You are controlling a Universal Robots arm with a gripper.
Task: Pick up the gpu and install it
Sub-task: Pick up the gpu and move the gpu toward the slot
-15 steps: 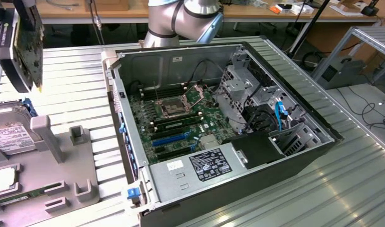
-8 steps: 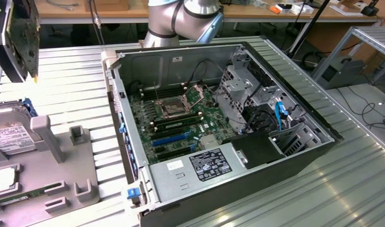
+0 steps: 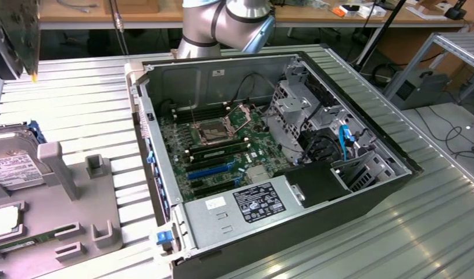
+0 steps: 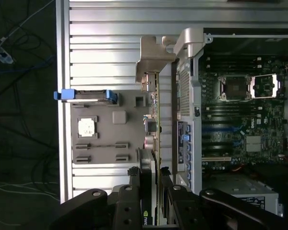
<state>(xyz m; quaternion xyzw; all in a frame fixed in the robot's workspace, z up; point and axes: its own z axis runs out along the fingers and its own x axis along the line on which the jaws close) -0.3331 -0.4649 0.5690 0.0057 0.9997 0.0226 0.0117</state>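
Gripper [image 4: 151, 186]: clamped on the gpu [image 4: 156, 110], which was edge-on in the wrist view.
Gpu, exterior view [image 3: 15, 35]: was aloft at far left, well apart from the computer case [image 3: 361, 203].

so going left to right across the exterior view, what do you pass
gpu held up in the air → small grey post on the tray → blue latches on the case edge → cpu socket → metal drive cage → blue cable
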